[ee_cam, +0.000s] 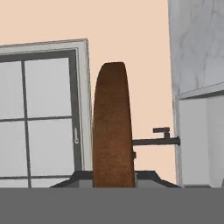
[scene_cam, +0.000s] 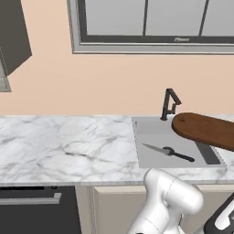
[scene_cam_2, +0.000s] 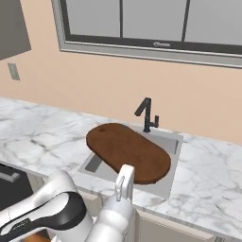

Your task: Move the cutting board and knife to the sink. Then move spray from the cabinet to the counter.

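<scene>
Peach wall behind, with a grey-framed window (scene_cam: 155, 23) above the white marble counter (scene_cam: 64, 146). Sink (scene_cam: 151, 128) set into the counter toward the right in the left base view, black faucet (scene_cam: 170, 104) at its back edge.

Knife (scene_cam: 168, 152) lies flat on the sink floor, blade pointing left, black handle to the right, near the front wall of the basin.

Board (scene_cam_2: 128, 152) held up over the sink, roughly level, not resting on the basin. In the right base view it covers most of the basin, one rounded end toward the left, faucet just behind it. In the left base view its rounded end (scene_cam: 201, 130) reaches in from the right edge, above the knife and apart from it.

Hand view looks across the board's width: the brown board (ee_cam: 113, 127) rises from between the finger tips (ee_cam: 146, 177), edge-on, with window to one side and faucet and counter to the other. Jaws narrow, clamped on the near long side of the board.

White arm (scene_cam_2: 118, 203) rises in the foreground below the board. Dark appliance front (scene_cam: 27, 208) under the counter at left.
</scene>
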